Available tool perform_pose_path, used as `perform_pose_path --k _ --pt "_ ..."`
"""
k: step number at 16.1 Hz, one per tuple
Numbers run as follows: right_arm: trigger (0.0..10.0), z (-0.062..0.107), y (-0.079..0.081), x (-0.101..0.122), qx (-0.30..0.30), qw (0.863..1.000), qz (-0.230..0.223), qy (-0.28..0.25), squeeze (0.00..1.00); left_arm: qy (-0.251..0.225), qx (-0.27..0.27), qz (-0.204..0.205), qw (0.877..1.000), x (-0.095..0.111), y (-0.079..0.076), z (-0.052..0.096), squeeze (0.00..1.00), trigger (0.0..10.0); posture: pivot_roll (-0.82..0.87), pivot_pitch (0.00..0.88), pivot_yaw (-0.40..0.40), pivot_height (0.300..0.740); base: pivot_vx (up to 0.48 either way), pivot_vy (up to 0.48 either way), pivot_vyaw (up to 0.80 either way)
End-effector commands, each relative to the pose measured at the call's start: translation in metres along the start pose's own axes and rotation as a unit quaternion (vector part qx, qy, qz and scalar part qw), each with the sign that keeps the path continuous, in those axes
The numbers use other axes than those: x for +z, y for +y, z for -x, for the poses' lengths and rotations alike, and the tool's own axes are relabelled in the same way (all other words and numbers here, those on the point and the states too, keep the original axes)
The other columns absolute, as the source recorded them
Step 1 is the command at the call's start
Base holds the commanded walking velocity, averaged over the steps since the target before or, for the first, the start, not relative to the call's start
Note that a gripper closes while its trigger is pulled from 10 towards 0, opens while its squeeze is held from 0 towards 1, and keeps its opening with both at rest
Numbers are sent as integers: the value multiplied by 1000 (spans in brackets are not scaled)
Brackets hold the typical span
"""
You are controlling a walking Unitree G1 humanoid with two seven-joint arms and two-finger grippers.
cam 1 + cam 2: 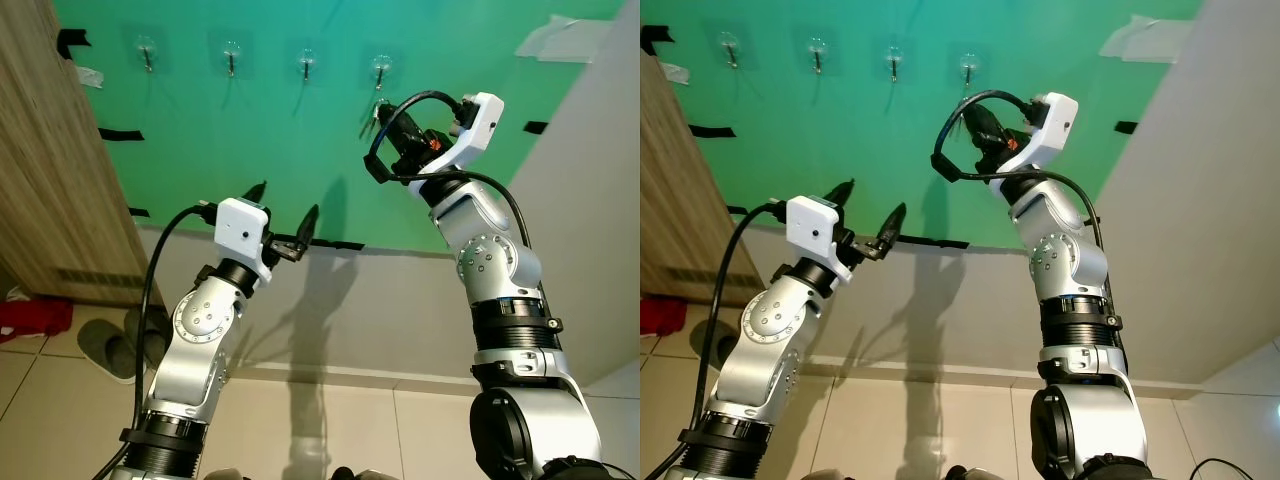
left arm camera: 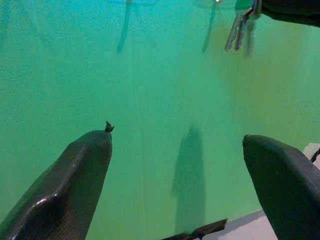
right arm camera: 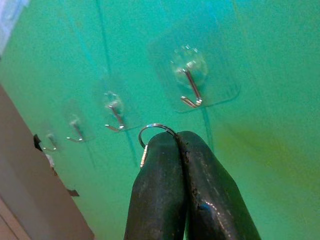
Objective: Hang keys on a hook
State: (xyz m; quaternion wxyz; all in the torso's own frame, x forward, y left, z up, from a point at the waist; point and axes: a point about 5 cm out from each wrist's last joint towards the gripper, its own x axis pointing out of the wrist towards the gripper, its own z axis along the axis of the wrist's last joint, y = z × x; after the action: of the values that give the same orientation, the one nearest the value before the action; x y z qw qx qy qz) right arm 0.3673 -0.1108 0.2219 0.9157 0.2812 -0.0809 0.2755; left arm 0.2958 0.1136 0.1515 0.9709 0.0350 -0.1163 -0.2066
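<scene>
A green board (image 1: 250, 150) on the wall carries a row of several clear stick-on hooks. My right gripper (image 3: 177, 137) is raised and shut on the keys, pinching their silver key ring (image 3: 156, 129). The ring sits just below and beside the rightmost hook (image 3: 190, 90), apart from it. In the left wrist view the keys (image 2: 239, 27) hang down from the right gripper's fingers. My left gripper (image 1: 287, 205) is open and holds nothing; it points at the lower part of the board, below the middle hooks (image 1: 231, 58).
A wooden cabinet side (image 1: 50, 150) borders the board on the left, a grey wall (image 1: 590, 250) on the right. Grey slippers (image 1: 110, 345) and a red item (image 1: 30, 318) lie on the tiled floor at lower left. Black tape strips mark the board.
</scene>
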Motion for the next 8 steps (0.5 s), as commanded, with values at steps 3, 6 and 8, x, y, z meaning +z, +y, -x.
perform_pose_path --k 3,6,8 --pt "10000 -2 -2 7 0 1000 -11 -3 0 2 -16 5 1000 -2 -5 -3 0 10000 108 0 -99 740 0 0 0" --pt "10000 -8 3 8 11 1000 -8 -1 0 3 -18 8 1000 -4 -6 -3 0 10000 113 0 -106 740 0 0 0" --pt "10000 -11 6 12 18 1000 -1 -6 0 2 -16 8 1000 -3 -5 -4 0 10000 115 0 -107 740 0 0 0"
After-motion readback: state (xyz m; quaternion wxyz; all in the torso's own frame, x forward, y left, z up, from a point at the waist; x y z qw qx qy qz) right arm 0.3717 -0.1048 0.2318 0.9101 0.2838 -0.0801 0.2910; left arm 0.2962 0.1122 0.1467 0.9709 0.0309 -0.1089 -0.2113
